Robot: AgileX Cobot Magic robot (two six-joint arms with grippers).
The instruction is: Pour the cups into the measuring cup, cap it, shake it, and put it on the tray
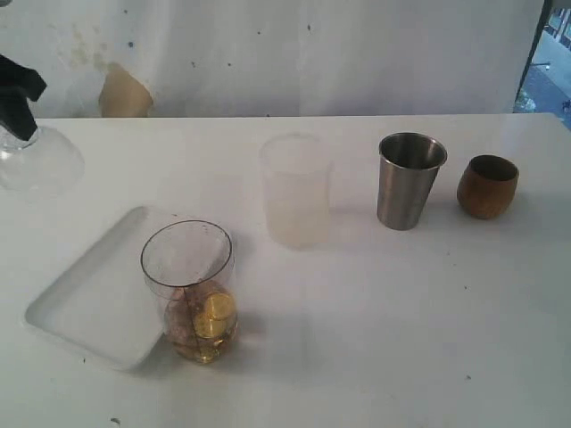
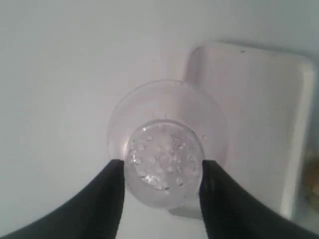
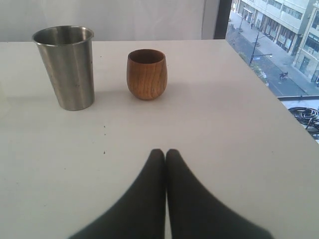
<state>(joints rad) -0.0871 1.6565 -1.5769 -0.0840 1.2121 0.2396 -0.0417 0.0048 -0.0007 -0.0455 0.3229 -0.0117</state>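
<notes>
The clear measuring cup [image 1: 188, 287] stands upright against the near right edge of the white tray [image 1: 94, 290], with yellow and brown pieces in its bottom. The steel tumbler [image 1: 409, 180] and the brown cup [image 1: 488, 185] stand upright side by side at the back right, also seen as tumbler [image 3: 67, 66] and brown cup [image 3: 146, 73]. My left gripper [image 1: 20, 111] is at the far left, shut on the narrow perforated top of a clear domed cap [image 2: 164, 162]. My right gripper [image 3: 165, 153] is shut and empty, high over bare table short of the two cups.
A frosted translucent cup [image 1: 294, 189] stands mid-table between the measuring cup and the tumbler. A tan object [image 1: 123, 92] sits at the back wall. The table's right edge [image 3: 279, 99] drops off beside a window. The tray [image 2: 249, 99] lies in front of and below the cap.
</notes>
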